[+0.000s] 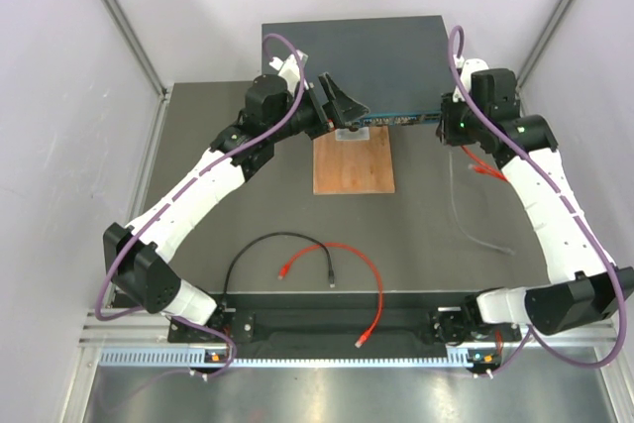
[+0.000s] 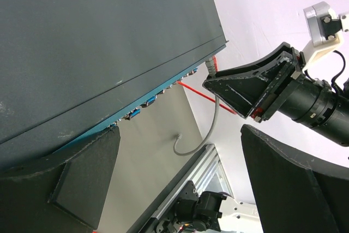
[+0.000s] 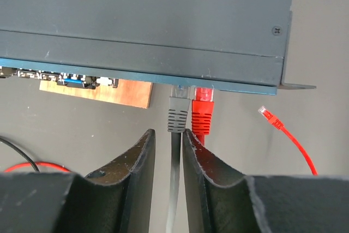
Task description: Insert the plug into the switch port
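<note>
- Right tool (image 3: pixel 168 133) straddles the grey cable (image 3: pixel 173 189), jaws narrowly apart; gripping or not, we cannot tell.
- Left tool (image 2: pixel 180 129) gapes wide, empty.
- Grey plug (image 3: pixel 178 110) sits at the switch (image 3: pixel 142 15) port beside the red plug (image 3: pixel 203 107); a skewed push could jam it.

The left arm (image 1: pixel 198 185) is stretched forward and bent inward at the elbow; the left gripper (image 1: pixel 342 103) is held with its fingers (image 2: pixel 65 184) spread wide; the right arm (image 1: pixel 550 205) is extended forward; the right gripper (image 3: pixel 169 133) is closed narrowly on a grey cable (image 3: pixel 174 189).
</note>
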